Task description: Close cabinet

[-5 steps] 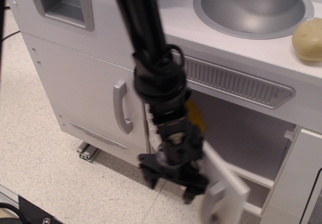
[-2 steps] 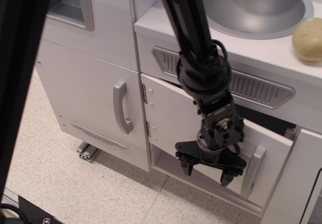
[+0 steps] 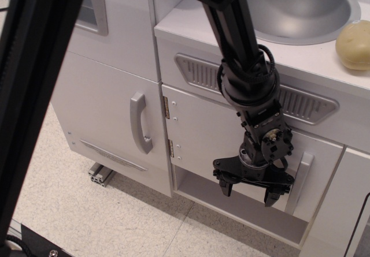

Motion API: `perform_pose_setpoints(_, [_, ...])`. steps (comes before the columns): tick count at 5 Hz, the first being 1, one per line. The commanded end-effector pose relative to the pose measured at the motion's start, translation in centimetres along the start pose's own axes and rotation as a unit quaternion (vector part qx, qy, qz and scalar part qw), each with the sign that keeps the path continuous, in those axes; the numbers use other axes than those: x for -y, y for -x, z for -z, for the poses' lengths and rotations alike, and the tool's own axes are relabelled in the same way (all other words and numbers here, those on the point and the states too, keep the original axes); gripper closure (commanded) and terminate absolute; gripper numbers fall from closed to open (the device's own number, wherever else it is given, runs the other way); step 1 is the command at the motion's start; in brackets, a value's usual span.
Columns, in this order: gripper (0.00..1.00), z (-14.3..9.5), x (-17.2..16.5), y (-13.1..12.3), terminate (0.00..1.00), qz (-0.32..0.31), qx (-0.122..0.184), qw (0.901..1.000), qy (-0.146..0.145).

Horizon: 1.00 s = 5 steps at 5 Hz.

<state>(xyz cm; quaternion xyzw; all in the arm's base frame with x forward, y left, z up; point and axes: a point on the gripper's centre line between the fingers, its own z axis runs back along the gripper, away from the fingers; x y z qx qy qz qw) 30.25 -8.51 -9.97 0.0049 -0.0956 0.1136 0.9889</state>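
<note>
Surface: white counter (image 3: 191, 23), sink (image 3: 300, 6), speckled tile floor (image 3: 87, 211).
Cabinet (image 3: 202, 136): below the vent, white door nearly flush, grey bar handle (image 3: 299, 175) at right.
Gripper (image 3: 252, 187): fingers (image 3: 225, 186) spread apart, empty, against the door.

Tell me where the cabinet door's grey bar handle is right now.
The grey bar handle stands upright at the right edge of the cabinet door, below the vent grille, just right of the open claw.
</note>
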Motion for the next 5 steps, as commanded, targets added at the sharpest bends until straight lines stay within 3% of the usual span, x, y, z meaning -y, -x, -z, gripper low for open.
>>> perform_pose_setpoints(1, [0.00, -2.7, -1.4, 0.4, 0.00, 0.025, 0.036, 0.9988, 0.023])
perform_pose_setpoints(2, [0.00, -3.6, -3.0, 2.5, 0.00, 0.047, 0.027, 0.9982, 0.026])
perform_pose_setpoints(3, [0.00, -3.3, -4.1, 3.1, 0.00, 0.052, -0.008, 0.9986, -0.006])
perform_pose_setpoints(4, [0.00, -3.3, -4.1, 3.1, 0.00, 0.052, -0.008, 0.9986, -0.006])
perform_pose_setpoints(5, [0.00, -3.3, -4.1, 3.1, 1.00, 0.052, -0.008, 0.9986, -0.006])
